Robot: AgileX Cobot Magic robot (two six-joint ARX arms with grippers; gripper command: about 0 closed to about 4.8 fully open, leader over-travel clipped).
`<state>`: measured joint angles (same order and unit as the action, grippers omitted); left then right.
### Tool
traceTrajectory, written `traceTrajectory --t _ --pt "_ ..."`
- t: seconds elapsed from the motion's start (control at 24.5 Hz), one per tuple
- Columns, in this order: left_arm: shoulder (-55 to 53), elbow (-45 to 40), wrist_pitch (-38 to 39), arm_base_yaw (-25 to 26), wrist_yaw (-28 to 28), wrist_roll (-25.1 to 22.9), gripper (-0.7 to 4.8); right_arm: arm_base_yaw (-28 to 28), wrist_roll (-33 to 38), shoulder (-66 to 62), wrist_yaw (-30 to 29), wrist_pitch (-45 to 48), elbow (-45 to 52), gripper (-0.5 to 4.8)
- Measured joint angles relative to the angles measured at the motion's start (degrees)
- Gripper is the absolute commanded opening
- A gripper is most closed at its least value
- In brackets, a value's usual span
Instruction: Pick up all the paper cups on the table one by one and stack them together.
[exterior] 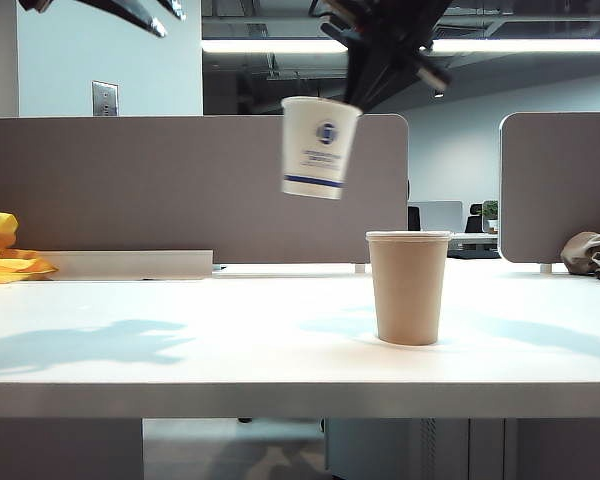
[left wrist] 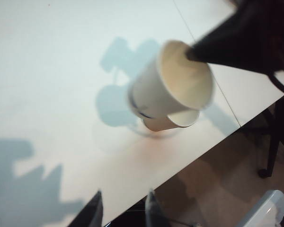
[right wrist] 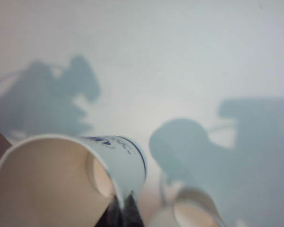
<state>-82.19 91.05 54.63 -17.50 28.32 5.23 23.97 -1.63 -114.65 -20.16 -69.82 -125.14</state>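
A short white paper cup (exterior: 320, 148) with a blue logo and bottom band hangs tilted in the air, above and left of the tan paper cup (exterior: 408, 288). The tan cup stands upright on the table (exterior: 180, 350) and shows a white rim. My right gripper (exterior: 354, 100) comes down from above and is shut on the white cup's rim (right wrist: 61, 179), one finger inside and one outside (right wrist: 123, 205). In the left wrist view the white cup (left wrist: 170, 87) hovers over the tan cup (left wrist: 173, 120). My left gripper (left wrist: 124, 201) is open and empty, high above the table's front edge.
Grey divider panels (exterior: 180, 180) stand along the back of the table. A yellow cloth (exterior: 5, 255) lies at the far left and a bundle of fabric (exterior: 595, 250) at the far right. Beyond the table's front edge are floor, a chair base and a plastic bin (left wrist: 270, 208).
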Motion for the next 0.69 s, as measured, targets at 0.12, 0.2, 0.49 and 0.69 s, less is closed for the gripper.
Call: traceTrajectory --t 0.12,0.2,0.49,0.69 --pt "-0.1 0.0 -0.5 0.0 1.7 0.8 1.19 0.0 -1.3 -0.3 5.5 -7.2 -2.0 -0.05" --pt "-0.1 0.0 -1.6 -0.1 3.2 1.6 1.19 0.0 -1.7 -0.1 9.9 -9.2 -2.6 -0.05" --pt "-0.2 0.0 -2.5 -0.2 3.7 2.2 1.19 -0.8 -1.2 1.9 15.1 -9.7 -2.5 -0.05" --pt "-0.2 0.0 -3.0 -0.1 3.7 2.3 1.19 -0.7 0.7 1.8 13.0 -9.8 -0.2 -0.05"
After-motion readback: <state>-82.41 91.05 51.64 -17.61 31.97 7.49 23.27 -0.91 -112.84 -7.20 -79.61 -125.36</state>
